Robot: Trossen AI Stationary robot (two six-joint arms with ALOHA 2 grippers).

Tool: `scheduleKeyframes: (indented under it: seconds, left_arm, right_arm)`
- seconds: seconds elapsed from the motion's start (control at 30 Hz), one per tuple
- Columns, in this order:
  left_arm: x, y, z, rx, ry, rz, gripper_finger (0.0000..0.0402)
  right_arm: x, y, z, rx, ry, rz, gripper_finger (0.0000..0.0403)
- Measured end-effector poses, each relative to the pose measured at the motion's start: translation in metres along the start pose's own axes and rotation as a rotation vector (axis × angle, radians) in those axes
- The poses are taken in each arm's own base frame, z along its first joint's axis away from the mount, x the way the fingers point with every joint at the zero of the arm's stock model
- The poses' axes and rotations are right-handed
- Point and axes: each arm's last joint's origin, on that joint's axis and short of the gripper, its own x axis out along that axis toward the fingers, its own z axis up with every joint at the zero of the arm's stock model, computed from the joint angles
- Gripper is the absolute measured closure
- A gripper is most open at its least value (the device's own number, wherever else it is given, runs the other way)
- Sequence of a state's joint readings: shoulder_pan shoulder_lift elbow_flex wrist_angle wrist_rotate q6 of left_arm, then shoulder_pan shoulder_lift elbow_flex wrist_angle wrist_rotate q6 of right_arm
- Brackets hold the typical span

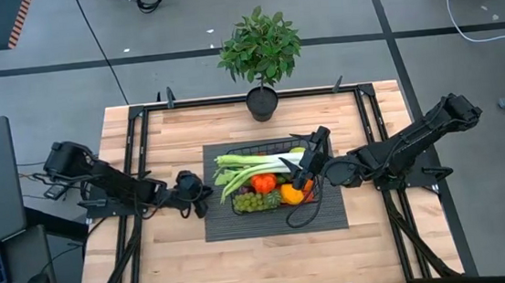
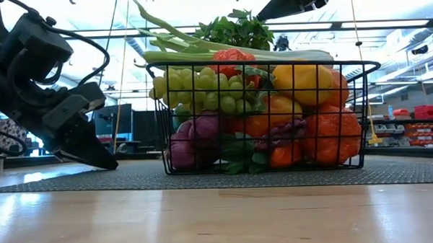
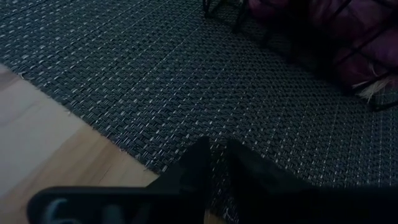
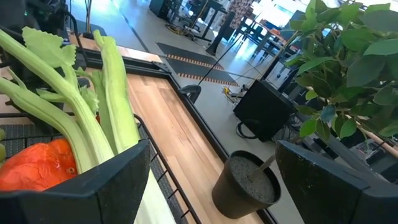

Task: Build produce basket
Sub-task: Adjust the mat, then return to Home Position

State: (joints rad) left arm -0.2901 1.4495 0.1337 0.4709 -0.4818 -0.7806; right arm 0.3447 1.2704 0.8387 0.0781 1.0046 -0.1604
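Note:
The black wire basket (image 1: 235,148) stands on the dark ribbed mat (image 1: 242,227) at the table's middle. It is full of produce: long pale-green celery (image 1: 254,162) across the top, green grapes (image 2: 201,89), a red pepper (image 1: 263,183), a yellow pepper (image 2: 302,82), oranges (image 2: 332,135) and purple grapes (image 2: 202,129). My left gripper (image 1: 204,193) is slightly open and low at the mat's left edge, left of the basket. My right gripper (image 1: 311,153) is open and raised above the basket's right part, with the celery's stalks (image 4: 115,93) below it. My left gripper's fingertips (image 3: 205,149) point down at a slant onto the mat's left edge (image 3: 124,134). I cannot tell whether they touch it.
A leafy potted plant (image 1: 260,49) stands at the table's far edge, just behind the basket; its dark pot (image 4: 245,183) shows in the right wrist view. Bare wood lies in front of the mat and at both sides. A black frame (image 1: 131,115) runs around the table.

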Motion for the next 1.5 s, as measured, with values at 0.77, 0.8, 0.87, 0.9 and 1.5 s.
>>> scheduleKeyframes:
  seconds: [0.77,0.8,0.87,0.9,1.5]
  left_arm:
    - [-0.02,0.005,0.009,0.066,0.015,-0.018,0.0333]
    - [-0.021,0.005,0.009,0.071,0.01,-0.021,0.0333]
    - [-0.022,0.004,0.012,0.078,-0.006,-0.032,0.0333]
    - [-0.023,0.004,0.013,0.083,-0.019,-0.041,0.0333]
    - [-0.052,-0.004,0.042,0.109,-0.248,-0.203,0.0331]
  right_arm:
    - [-0.001,-0.002,0.0,-0.008,0.009,-0.051,0.0054]
    - [-0.001,-0.002,0.0,-0.01,0.01,-0.054,0.0054]
    - [-0.001,-0.002,0.0,-0.013,0.008,-0.062,0.0054]
    - [-0.001,-0.002,0.0,-0.013,0.008,-0.065,0.0054]
    - [-0.011,-0.017,0.008,0.071,-0.024,-0.065,0.0054]
